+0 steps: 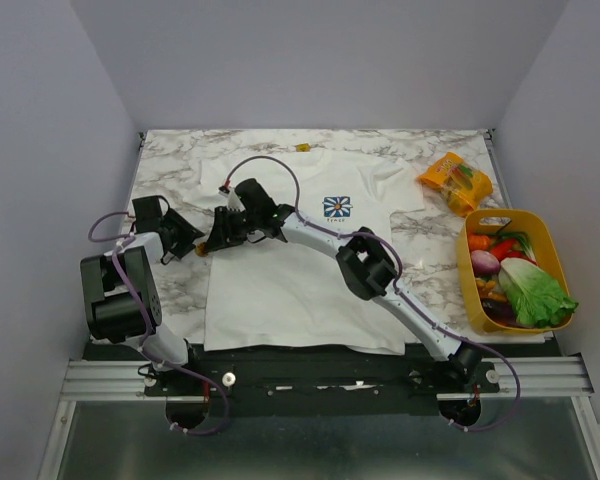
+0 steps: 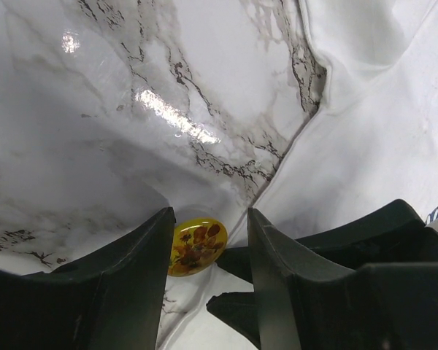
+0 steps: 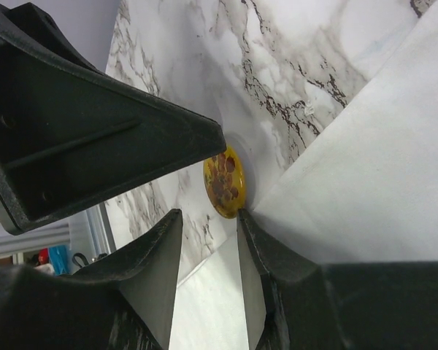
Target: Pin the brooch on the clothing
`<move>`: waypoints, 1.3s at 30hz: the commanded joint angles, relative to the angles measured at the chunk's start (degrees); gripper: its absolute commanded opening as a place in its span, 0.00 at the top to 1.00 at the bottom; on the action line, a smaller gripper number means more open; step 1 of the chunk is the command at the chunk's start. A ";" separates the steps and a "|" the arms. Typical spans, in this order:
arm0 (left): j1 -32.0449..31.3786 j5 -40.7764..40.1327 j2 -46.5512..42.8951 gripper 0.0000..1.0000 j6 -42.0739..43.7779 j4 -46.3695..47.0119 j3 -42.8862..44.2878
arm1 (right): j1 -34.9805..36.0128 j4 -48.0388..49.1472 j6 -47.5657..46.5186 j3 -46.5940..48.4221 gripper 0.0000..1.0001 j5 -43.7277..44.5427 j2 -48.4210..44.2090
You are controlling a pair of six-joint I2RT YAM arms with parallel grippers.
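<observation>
Gold brooch (image 2: 196, 246) at shirt (image 2: 379, 131) edge | left end effector (image 2: 209, 219) half-open astride it | right end effector (image 3: 209, 216) half-open, empty

A white marble counter (image 1: 160, 170) with grey veins shines under the light. Near its right edge lies an orange snack packet (image 1: 455, 182). Just in front of it stands a yellow basket (image 1: 510, 213) holding vegetables: a green lettuce (image 1: 533, 292), a purple onion (image 1: 485, 262) and a carrot (image 1: 479, 241). A small yellow bit (image 1: 302, 147) lies near the far edge. Plain grey walls (image 1: 330, 60) surround the counter.
</observation>
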 commanded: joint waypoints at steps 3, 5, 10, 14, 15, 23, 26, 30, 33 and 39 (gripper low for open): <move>-1.19 2.82 -0.55 0.46 2.07 -6.50 -3.81 | -0.23 -2.93 0.47 -1.55 0.55 -1.51 2.11; -1.19 2.73 -1.43 0.47 2.16 -6.76 -4.86 | -0.14 -2.93 0.56 -2.51 0.55 -1.87 1.85; -1.19 2.11 -4.33 0.47 1.55 -6.32 -6.45 | -0.14 -3.81 0.12 -3.39 0.56 -3.36 1.23; -1.19 2.12 -5.12 0.47 0.93 -5.79 -6.10 | -0.05 -5.22 -0.23 -3.57 0.56 -4.59 1.14; -1.19 2.20 -5.21 0.47 0.93 -5.97 -5.93 | 0.12 -5.31 -0.23 -3.48 0.56 -4.85 1.23; -1.19 2.03 -6.53 0.49 1.99 -8.52 -5.04 | 0.83 -5.75 -0.93 -3.74 0.56 -5.74 0.97; -1.19 2.82 -6.97 0.50 1.55 -7.29 -6.54 | 0.83 -5.57 -1.55 -4.44 0.56 -6.00 -0.09; -1.19 2.12 -8.72 0.51 1.28 -7.11 -8.03 | 0.83 -3.82 -3.13 -6.37 0.55 -4.95 -3.25; -1.10 0.80 -9.78 0.51 1.63 -7.72 -8.65 | 0.57 -3.64 -4.89 -7.17 0.52 -2.76 -6.58; -1.10 -1.22 -11.45 0.51 2.16 -8.43 -9.70 | -0.22 -3.28 -7.17 -11.73 0.50 -0.03 -12.83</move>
